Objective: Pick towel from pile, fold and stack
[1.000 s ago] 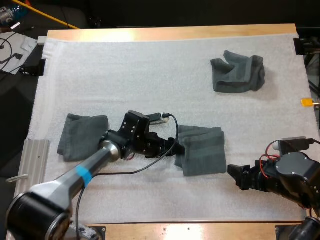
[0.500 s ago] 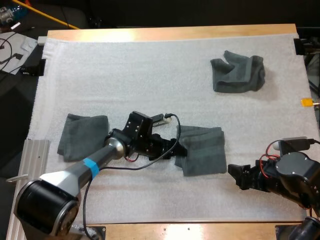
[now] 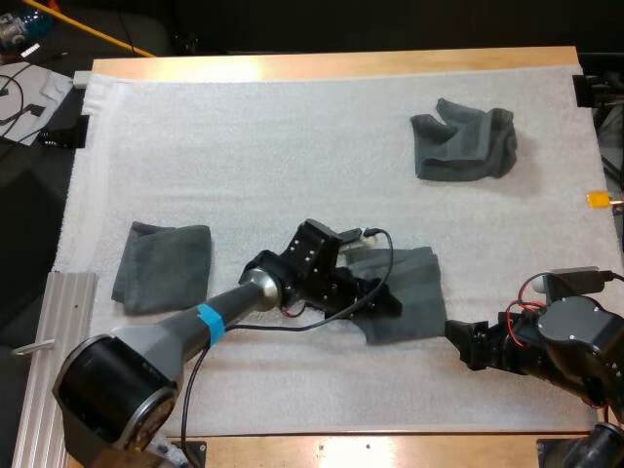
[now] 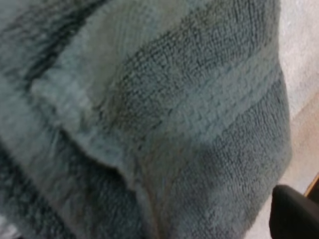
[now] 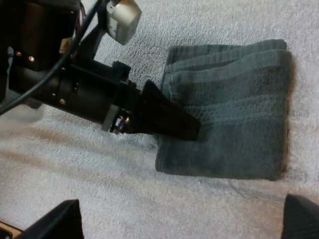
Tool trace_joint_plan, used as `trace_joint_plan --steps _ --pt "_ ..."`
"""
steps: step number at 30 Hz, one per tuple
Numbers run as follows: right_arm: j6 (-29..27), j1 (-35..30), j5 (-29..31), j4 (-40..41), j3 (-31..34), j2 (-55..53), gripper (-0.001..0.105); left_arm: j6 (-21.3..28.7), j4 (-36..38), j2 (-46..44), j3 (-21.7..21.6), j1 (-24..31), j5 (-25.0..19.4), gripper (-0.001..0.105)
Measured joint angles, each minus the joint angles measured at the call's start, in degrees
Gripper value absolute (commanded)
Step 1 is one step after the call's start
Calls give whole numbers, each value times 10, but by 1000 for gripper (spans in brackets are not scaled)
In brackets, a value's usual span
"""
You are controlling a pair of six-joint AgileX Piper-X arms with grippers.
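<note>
A folded dark grey-green towel (image 3: 414,292) lies flat on the white mat (image 3: 292,146) near the middle front. My left gripper (image 3: 388,302) reaches from the left over the towel's left edge and lies on it. In the right wrist view the left gripper (image 5: 192,130) tapers onto the left side of the towel (image 5: 239,114). The left wrist view looks closely at the towel (image 4: 174,114), which has a raised fold ridge. My right gripper (image 3: 466,343) sits open just right of the towel's front corner, holding nothing (image 5: 182,214).
Another folded towel (image 3: 161,265) lies at the mat's left side. A crumpled towel (image 3: 463,141) sits at the far right. A metal rail (image 3: 54,322) stands off the mat's left front edge.
My left gripper has slid right, from the towel's left edge onto the towel. The towel's left edge has shifted slightly right. The right arm has not moved.
</note>
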Motion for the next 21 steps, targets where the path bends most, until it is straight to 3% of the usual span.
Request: trace_joint_plan --steps 4,5,6,10,21 --pt "0 0 0 0 0 0 77 -6 0 5 -8 -7 0 43" --pt "0 0 0 0 0 0 77 -6 0 5 -8 -7 0 44" --pt "0 0 0 0 0 0 77 -9 0 5 -8 -7 0 32" --pt "0 0 0 0 0 0 77 -9 0 5 -8 -8 0 2" --pt "0 0 0 0 0 0 77 36 15 -18 -8 -8 0 0"
